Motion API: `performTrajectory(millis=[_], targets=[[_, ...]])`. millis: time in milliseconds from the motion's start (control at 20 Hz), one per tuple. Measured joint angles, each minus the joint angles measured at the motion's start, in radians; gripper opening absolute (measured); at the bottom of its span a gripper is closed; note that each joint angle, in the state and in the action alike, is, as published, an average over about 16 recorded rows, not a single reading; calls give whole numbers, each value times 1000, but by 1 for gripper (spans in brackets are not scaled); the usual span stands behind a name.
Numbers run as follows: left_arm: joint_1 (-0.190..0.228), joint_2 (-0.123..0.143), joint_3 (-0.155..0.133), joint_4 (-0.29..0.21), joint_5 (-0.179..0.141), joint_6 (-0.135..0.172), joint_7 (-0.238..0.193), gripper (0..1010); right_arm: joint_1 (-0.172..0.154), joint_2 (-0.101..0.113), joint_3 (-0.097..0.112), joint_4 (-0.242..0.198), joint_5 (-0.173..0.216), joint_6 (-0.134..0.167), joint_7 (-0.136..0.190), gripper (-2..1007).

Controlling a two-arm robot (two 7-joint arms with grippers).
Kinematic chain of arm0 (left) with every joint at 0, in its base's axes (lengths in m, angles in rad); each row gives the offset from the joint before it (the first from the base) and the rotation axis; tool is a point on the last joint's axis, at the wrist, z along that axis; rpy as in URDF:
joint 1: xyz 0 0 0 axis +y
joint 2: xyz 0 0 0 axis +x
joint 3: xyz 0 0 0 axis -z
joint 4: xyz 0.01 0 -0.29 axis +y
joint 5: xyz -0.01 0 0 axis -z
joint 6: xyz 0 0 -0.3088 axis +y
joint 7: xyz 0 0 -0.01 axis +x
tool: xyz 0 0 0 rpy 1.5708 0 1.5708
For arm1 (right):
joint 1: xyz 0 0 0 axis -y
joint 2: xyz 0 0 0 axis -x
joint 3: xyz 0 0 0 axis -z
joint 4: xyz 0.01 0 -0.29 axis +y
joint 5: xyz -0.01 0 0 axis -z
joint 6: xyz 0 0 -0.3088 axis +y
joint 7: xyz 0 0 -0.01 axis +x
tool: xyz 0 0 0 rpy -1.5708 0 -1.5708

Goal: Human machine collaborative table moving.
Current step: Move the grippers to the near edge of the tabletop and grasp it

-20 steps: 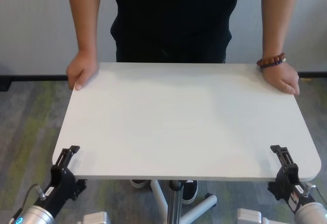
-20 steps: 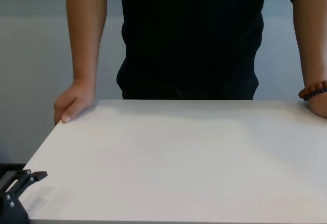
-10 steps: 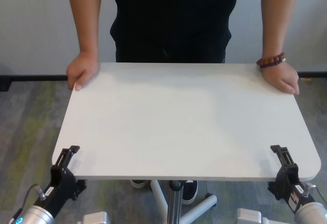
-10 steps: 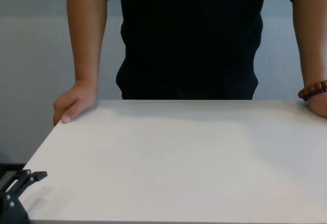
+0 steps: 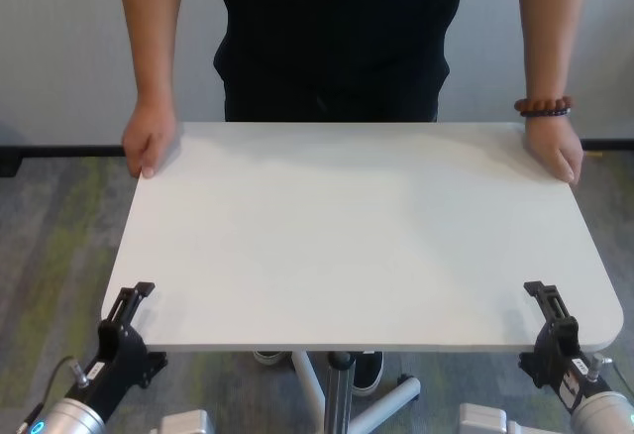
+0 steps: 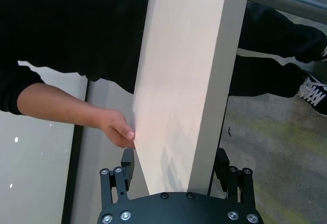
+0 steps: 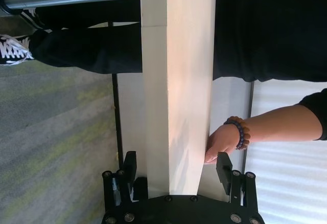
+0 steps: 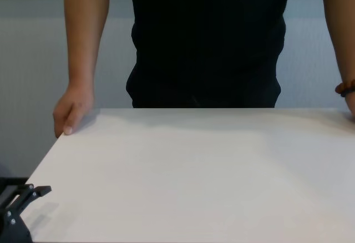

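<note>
The table [image 5: 367, 236], a large white top with rounded corners, stands level between me and the human [image 5: 337, 38] in a black shirt. The human's hands grip the two far corners, one at the left [image 5: 149, 147] and one at the right [image 5: 555, 152], which has a brown bead bracelet [image 5: 543, 107] at its wrist. My left gripper [image 5: 134, 300] straddles the near left edge, with small gaps on either side of the tabletop [image 6: 179, 81] in the left wrist view. My right gripper [image 5: 545, 297] straddles the near right edge [image 7: 176, 81] in the same way.
The table's grey metal post [image 5: 340, 394] and white base legs [image 5: 396, 394] are below the near edge, with the human's shoes [image 5: 369, 370] beside them. Grey-green carpet [image 5: 50, 246] lies all around. A pale wall [image 5: 59, 48] is behind the human.
The human's hands have slid outward along the far corners and the forearms stand more upright. The table and both my grippers have not moved.
</note>
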Motion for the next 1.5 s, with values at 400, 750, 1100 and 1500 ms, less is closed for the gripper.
performTrajectory(millis=[400, 750, 1100, 1500], targets=[[0, 0, 0, 0, 0, 0, 0, 873, 0, 0, 0, 0, 0, 1, 0, 790], [0, 0, 0, 0, 0, 0, 0, 671, 0, 0, 0, 0, 0, 1, 0, 562], [0, 0, 0, 0, 0, 0, 0, 486, 0, 0, -1, 0, 0, 1, 0, 373], [0, 0, 0, 0, 0, 0, -1, 377, 0, 0, -1, 0, 0, 1, 1, 287]])
